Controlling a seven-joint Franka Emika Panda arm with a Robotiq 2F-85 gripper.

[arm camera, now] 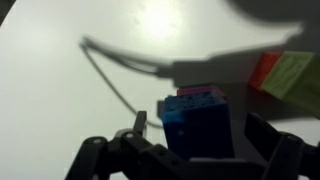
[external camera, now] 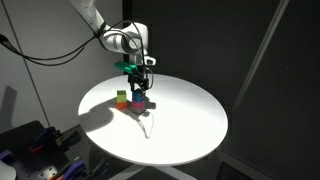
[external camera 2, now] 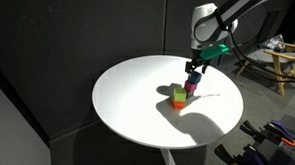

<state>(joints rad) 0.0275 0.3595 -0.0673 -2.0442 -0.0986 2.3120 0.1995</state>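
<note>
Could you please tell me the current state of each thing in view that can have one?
Orange block: resting on the round white table.
Green block: stacked on the orange block.
Small pink cube: on a dark block, middle of its stack.
Small blue cube: stacked on the pink cube, ungripped.
Robotiq gripper: jaws open, either side of the blue cube.

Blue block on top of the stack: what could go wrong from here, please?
1. The gripper has its fingers close on both sides of the blue block, which sits on the pink block; a slanted lift might clip it and topple the stack.
2. The green block stands near; a sideways move might hit it.
</note>
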